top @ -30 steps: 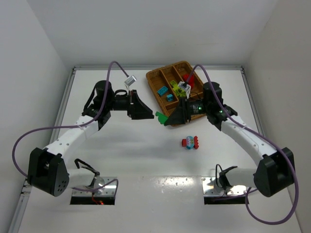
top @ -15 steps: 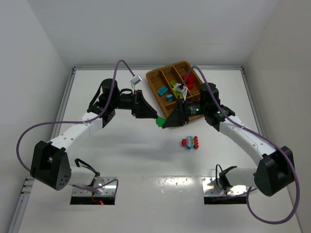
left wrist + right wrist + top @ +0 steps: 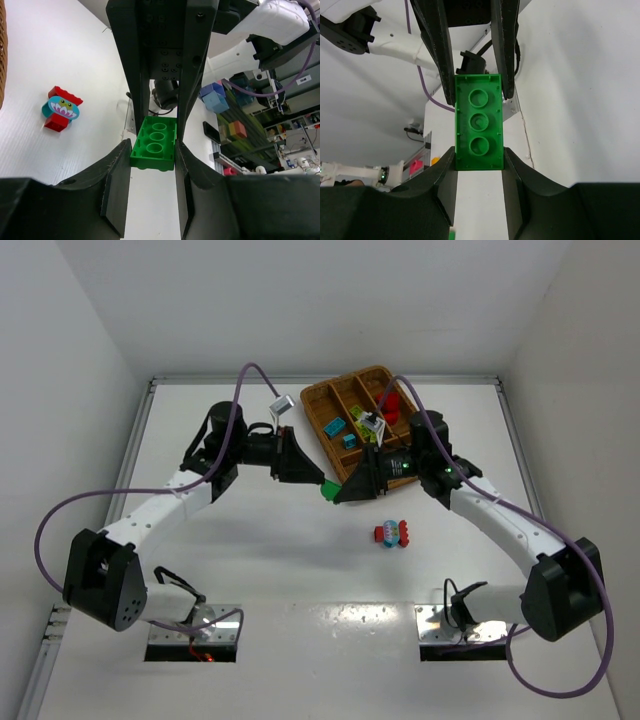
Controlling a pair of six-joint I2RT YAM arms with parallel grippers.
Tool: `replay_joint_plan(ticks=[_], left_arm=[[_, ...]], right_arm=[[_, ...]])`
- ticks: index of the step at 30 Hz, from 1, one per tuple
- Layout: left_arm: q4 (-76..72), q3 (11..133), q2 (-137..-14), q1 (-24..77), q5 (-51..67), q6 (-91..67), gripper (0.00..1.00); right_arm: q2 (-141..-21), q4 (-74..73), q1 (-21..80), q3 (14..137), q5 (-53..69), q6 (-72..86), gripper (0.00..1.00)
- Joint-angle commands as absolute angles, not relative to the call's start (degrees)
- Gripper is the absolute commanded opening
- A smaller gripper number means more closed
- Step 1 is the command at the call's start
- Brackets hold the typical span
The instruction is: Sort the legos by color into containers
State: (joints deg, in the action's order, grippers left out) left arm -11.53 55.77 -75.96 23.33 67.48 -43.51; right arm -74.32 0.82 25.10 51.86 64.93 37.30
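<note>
A green lego brick (image 3: 327, 488) hangs above the table between both grippers, its hollow underside with three round tubes showing in each wrist view. My left gripper (image 3: 152, 156) is shut on one end of the green brick (image 3: 155, 142). My right gripper (image 3: 479, 161) is shut on the other end of the green brick (image 3: 479, 122). In the top view the left gripper (image 3: 316, 478) and the right gripper (image 3: 342, 494) meet nose to nose just in front of the wicker tray (image 3: 312, 408). A clump of red and cyan legos (image 3: 393, 533) lies on the table nearer the arms.
The tray's compartments hold cyan bricks (image 3: 340, 432), a yellow-green brick (image 3: 362, 418) and red bricks (image 3: 393, 404). The same red and cyan clump (image 3: 61, 107) shows left of the jaws in the left wrist view. White walls enclose the table on three sides.
My left arm reached right to the green brick that the right gripper holds out, and its jaws closed on it. The right arm shifted slightly left.
</note>
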Motion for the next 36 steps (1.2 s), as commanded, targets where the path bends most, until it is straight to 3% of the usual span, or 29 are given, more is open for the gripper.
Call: replay_joint_plan(ticks=[1, 5, 21, 23, 25, 28, 36], left_arm=[[-11.6, 58.1, -76.2, 23.8, 65.7, -41.7, 0.00], [-11.6, 58.6, -76.2, 23.8, 63.9, -42.3, 0.00], [-12.1, 58.6, -75.7, 23.8, 61.8, -42.9, 0.00], [-12.1, 58.6, -75.7, 23.8, 61.8, -42.9, 0.00], [-12.1, 58.6, -75.7, 23.8, 61.3, -43.5, 0.00], [-12.1, 58.6, -75.7, 23.8, 59.9, -43.5, 0.00], [-11.0, 59.2, -75.7, 23.3, 57.2, -44.0, 0.00]], right_arm=[[-74.1, 2.9, 25.4, 54.4, 64.9, 37.5, 0.34], [-74.1, 4.4, 25.4, 54.4, 64.9, 38.8, 0.41], [-74.1, 10.9, 25.9, 51.5, 63.8, 44.0, 0.45], [-74.1, 11.5, 25.9, 51.0, 63.1, 44.0, 0.39], [-74.1, 12.1, 26.5, 51.0, 62.6, 44.7, 0.27], [-74.6, 10.7, 26.5, 51.0, 61.4, 44.7, 0.23], [-78.4, -24.9, 28.3, 61.3, 36.0, 25.6, 0.15]])
